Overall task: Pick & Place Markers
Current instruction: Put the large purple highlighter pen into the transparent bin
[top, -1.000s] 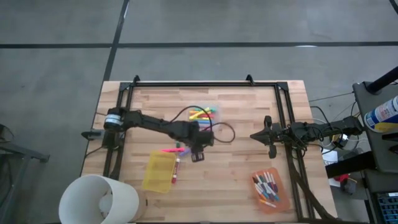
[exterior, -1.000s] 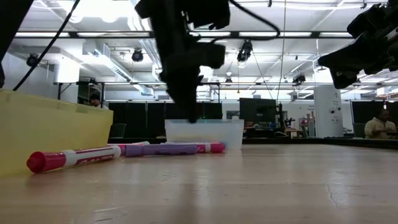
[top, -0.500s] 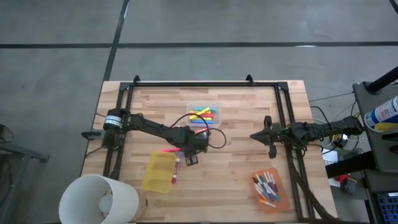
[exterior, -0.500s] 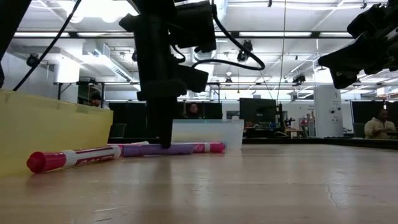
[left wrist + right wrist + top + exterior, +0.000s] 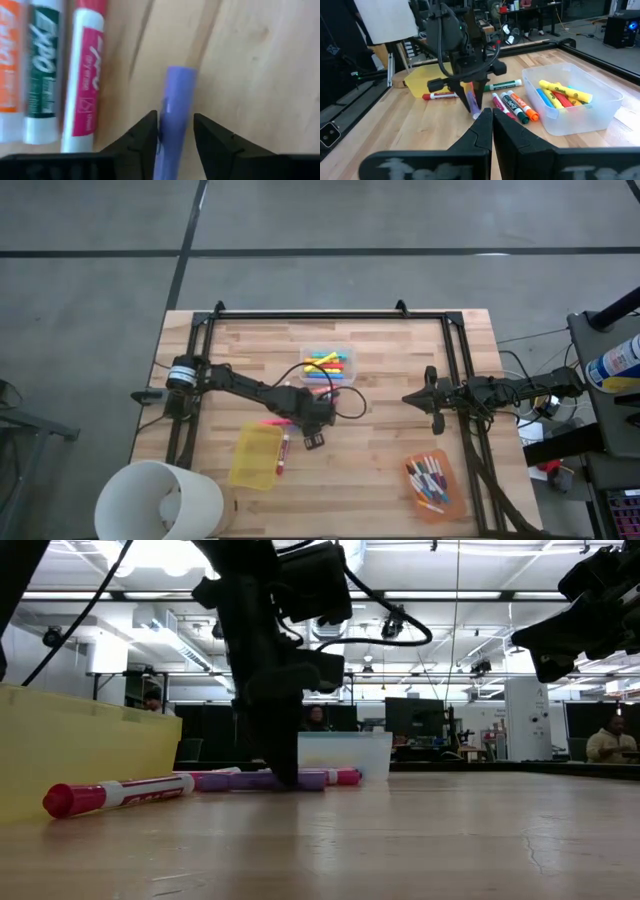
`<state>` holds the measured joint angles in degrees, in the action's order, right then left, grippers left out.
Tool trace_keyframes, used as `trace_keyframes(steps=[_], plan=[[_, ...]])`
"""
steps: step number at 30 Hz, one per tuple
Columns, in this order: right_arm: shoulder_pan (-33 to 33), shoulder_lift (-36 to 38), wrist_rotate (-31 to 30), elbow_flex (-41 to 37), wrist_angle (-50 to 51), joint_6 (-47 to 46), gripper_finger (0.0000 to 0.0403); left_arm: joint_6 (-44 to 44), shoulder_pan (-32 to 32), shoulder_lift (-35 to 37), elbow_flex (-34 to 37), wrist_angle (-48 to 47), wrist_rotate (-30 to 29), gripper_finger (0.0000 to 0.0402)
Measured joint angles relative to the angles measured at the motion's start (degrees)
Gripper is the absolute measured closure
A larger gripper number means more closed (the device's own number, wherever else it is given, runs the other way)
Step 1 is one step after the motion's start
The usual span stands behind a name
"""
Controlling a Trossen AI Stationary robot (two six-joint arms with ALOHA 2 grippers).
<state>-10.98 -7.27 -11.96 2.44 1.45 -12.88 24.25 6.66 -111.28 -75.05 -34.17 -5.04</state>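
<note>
A purple marker (image 5: 177,95) lies flat on the table (image 5: 380,450), beside white markers with orange, green and pink labels (image 5: 85,85). My left gripper (image 5: 176,131) points down over it, open, with one finger on each long side near one end. In the low view its fingers (image 5: 283,772) reach the table at that marker (image 5: 312,780). My right gripper (image 5: 492,125) is shut, holds nothing and waits level above the table's right part (image 5: 410,398). My left gripper comes from above with its fingers across the purple marker's barrel (image 5: 172,125), one on each long side. One finger (image 5: 150,131) stands at the marker's edge; whether it touches I cannot tell. The marker lies flat on the table.
A clear bin (image 5: 328,365) of neon markers stands just beyond my left gripper. A yellow bin (image 5: 255,457) lies at the near left with a red-capped marker (image 5: 283,452) beside it, an orange bin (image 5: 432,483) of markers at the near right. A white bucket (image 5: 160,500) stands off the near left corner.
My left gripper has come down to the table and a little toward the left edge, from above the loose markers to the purple marker, rolling slightly. The markers have stayed where they were.
</note>
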Motion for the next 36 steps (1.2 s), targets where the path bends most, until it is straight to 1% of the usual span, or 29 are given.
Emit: trace_keyframes(steps=[4, 9, 11, 17, 22, 31, 36], plan=[[0.00, 0.00, 0.01, 0.00, 0.00, -0.01, 0.0394, 0.04, 0.02, 0.04, 1.64, 1.13, 0.04, 0.0297], [0.00, 0.00, 0.02, 0.00, 0.00, -0.02, 0.0394, -1.37, 0.19, 0.07, 1.40, 1.36, -0.05, 0.0340], [0.00, 0.00, 0.02, 0.00, 0.00, 0.00, 0.0394, -2.19, 0.20, 0.05, 0.50, 1.00, 0.06, 0.0352], [0.02, -0.01, 0.01, 0.00, 0.00, 0.00, 0.0394, -5.57, 0.26, 0.00, -4.03, 0.93, 0.07, 0.0352], [0.01, 0.00, 0.01, 0.00, 0.00, 0.00, 0.0394, -8.54, 0.26, 0.00, -8.85, -1.86, -0.34, 0.0346], [0.01, -0.01, 0.01, 0.00, 0.00, 0.00, 0.0394, -15.74, 0.06, 0.02, -19.69, -10.63, -7.86, 0.0343], [0.00, 0.00, 0.02, 0.00, 0.00, -0.02, 0.0394, -18.04, -0.43, 0.02, -23.10, -11.48, -8.70, 0.0343]])
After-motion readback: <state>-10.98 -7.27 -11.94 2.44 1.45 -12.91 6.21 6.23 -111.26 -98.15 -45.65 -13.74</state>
